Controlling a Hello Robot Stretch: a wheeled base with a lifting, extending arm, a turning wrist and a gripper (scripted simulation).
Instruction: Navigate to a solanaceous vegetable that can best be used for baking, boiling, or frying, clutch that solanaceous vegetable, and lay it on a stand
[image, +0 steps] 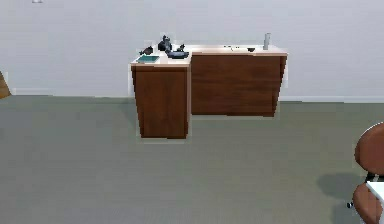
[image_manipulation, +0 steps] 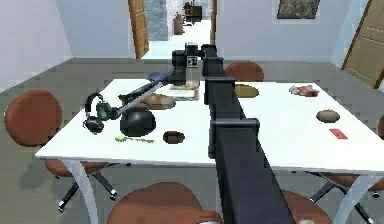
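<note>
potato (image_manipulation: 327, 116), as far as shape and colour tell: an olive-brown oval lump on the white table (image_manipulation: 290, 140), toward 3 o'clock in the arm side view, well apart from the claw.

forward view: two dark wood cabinets stand joined against a white wall at 12 o'clock; the narrow cabinet (image: 160, 100) is nearer, the wide cabinet (image: 238, 85) behind it toward 1 o'clock; some dark small things (image: 166, 47) sit on top where the two meet, too small to name; a pale upright bottle (image: 266, 40) stands on the wide one; part of a brown chair (image: 372, 160) shows at 4 o'clock; the floor is grey.

arm side view: the dark arm (image_manipulation: 235, 140) rises from 6 o'clock across the table; the wrist (image_manipulation: 178, 68) lies at 12 o'clock at the arm's far end, and the claw reaches from it down-left toward 9 o'clock; i cannot tell how far open it is, nor whether it holds anything, since tabletop things lie behind it; headphones (image_manipulation: 95, 110) rest at 9 o'clock, a dark dome (image_manipulation: 137, 122) just beside them, a small dark bowl (image_manipulation: 175, 136) near that; a second brown oval (image_manipulation: 247, 92) lies at 1 o'clock; a red thing (image_manipulation: 305, 91) lies at 2 o'clock; brown chairs (image_manipulation: 35, 115) ring the table; a doorway (image_manipulation: 170, 25) opens at 12 o'clock.
</note>
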